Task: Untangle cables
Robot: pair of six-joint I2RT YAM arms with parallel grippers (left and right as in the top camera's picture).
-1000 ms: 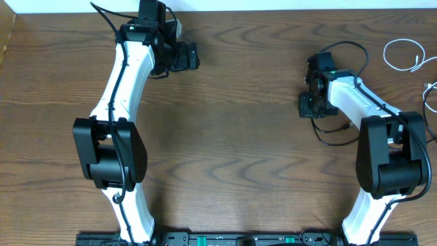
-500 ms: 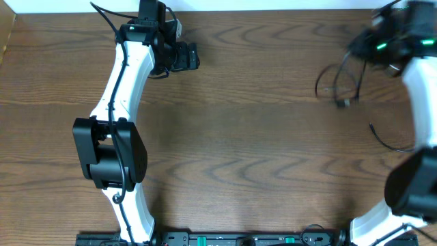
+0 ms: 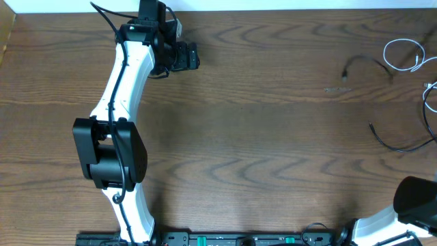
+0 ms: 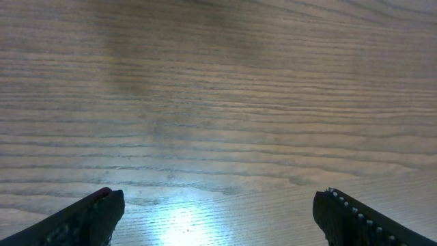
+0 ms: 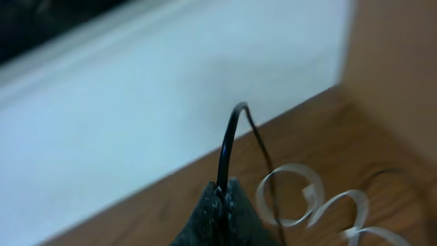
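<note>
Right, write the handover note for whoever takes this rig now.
Left end effector: open, empty, over the table.
Right end effector: shut on a black cable, outside the overhead view.
White cable: coiled at the far right corner; a second black cable curves nearer the front.
Done: nothing clearly finished.
To do: draw the held cable clear of the white coil, lay each apart.

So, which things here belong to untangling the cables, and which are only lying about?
For the job:
- white cable, looped on the table
- black cable, pinched in the shut right gripper
- second black cable, lying in a curve

Not for the job:
- the table itself
- thick wire along the left arm
No other loose things show.
</note>
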